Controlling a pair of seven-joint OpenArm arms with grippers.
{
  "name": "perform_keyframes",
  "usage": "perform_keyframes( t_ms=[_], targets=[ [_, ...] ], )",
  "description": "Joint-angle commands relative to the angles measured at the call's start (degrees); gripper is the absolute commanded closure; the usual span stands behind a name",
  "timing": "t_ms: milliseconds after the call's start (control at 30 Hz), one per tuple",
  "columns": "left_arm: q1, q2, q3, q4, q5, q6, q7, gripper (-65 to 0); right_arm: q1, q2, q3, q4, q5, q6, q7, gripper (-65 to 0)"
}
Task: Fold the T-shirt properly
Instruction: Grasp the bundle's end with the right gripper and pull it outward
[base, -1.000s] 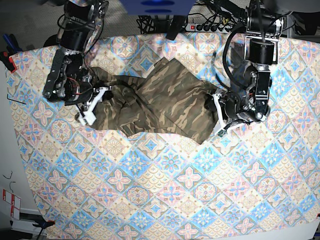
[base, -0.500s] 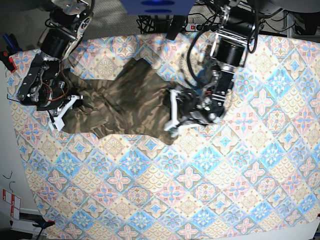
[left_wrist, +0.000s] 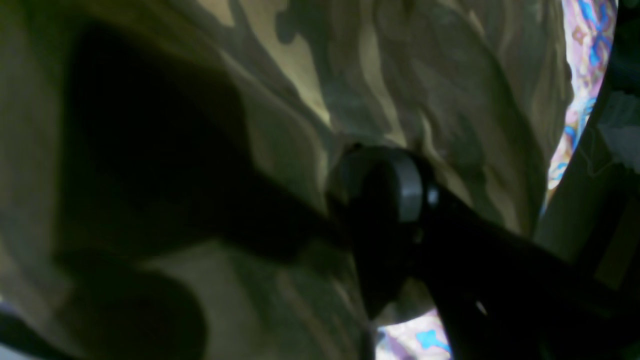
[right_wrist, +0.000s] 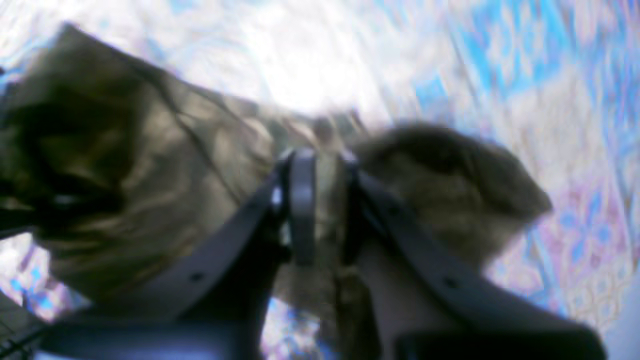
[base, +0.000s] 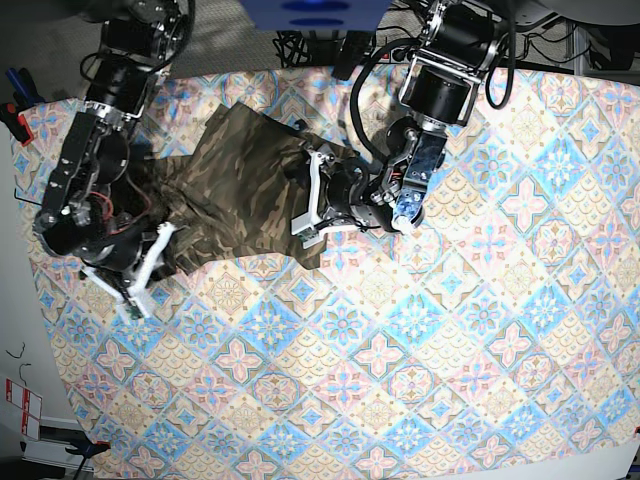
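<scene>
So the camo T-shirt is bunched up toward the 10–11 o'clock part of the tablecloth, nowhere near flat, more like a rumpled wedge with one corner poking up toward 12 o'clock and the lower edge running roughly from 9 to 3 across the heap. The left gripper sits at the shirt's 3 o'clock edge with its black fingers spread apart around cloth; in the left wrist view it's all dark and blurry, camo fabric filling nearly the whole frame, and I honestly can't tell whether it's actually gripping anything. The right gripper is at the shirt's 8 o'clock corner, and its wrist view shows the two fingers pinched together on a fold of the camo cloth, so that one has hold of it. Room-wise: everything from 3 through 6 to 7 o'clock on the tablecloth is bare pattern, loads of space. The tight side is the back edge at 12 o'clock, where the shirt's top corner comes close to the cloth's border, and the 9 o'clock edge, where the right arm hangs right by the table's side.
</scene>
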Motion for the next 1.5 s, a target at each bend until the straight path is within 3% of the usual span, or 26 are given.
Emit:
perform_keyframes(
  t_ms=[0,200,333,533,700,900,1100,1200,1367,1467],
  targets=[
    [0.02,-0.11,-0.11,0.31,1.65,0.56,1.33,-32.4,0.6,0.51,-1.45,1.37,0.55,0.12,0.49,-7.4],
    [0.38,-0.64,-0.11,0.31,1.65,0.56,1.33,-32.5,-1.16,0.16,-6.38,1.55,0.03,0.12,0.49,-7.7],
    [0.38,-1.08,-0.11,0.31,1.47,0.56,1.33,-32.7,-1.07,-0.19,0.13,1.19,0.03,0.12,0.49,-9.8],
    [0.38,-1.08,-0.11,0.31,1.65,0.56,1.33,-32.7,-0.72,1.48,14.9,0.23,-1.56,0.12,0.49,-33.9],
    [0.38,-1.08,-0.11,0.31,1.74,0.56,1.33,-32.7,-0.54,3.41,21.84,-11.73,-4.1,0.12,0.49,-50.8],
    [0.46,-1.08,-0.11,0.31,1.74,0.56,1.42,-32.7,-0.63,5.08,21.84,-26.06,-4.1,0.12,7.3,-51.0],
    [0.46,-2.22,-0.02,0.31,1.39,0.56,1.42,-32.7,-0.63,6.4,21.84,-27.99,-4.54,0.12,11.87,-51.0],
    [0.46,-2.57,-0.02,0.31,1.39,0.56,1.42,-32.7,-0.45,8.6,21.84,-27.9,-8.41,0.12,13.81,-51.0],
    [0.46,-2.75,-0.02,0.31,1.39,0.56,1.42,-32.7,2.01,8.77,22.02,-28.08,-18.43,0.12,17.06,-51.0],
    [0.46,-2.75,-0.02,0.31,1.47,0.56,1.42,-32.7,2.1,8.69,21.93,-29.31,-20.28,0.12,18.11,-51.0]
  ],
)
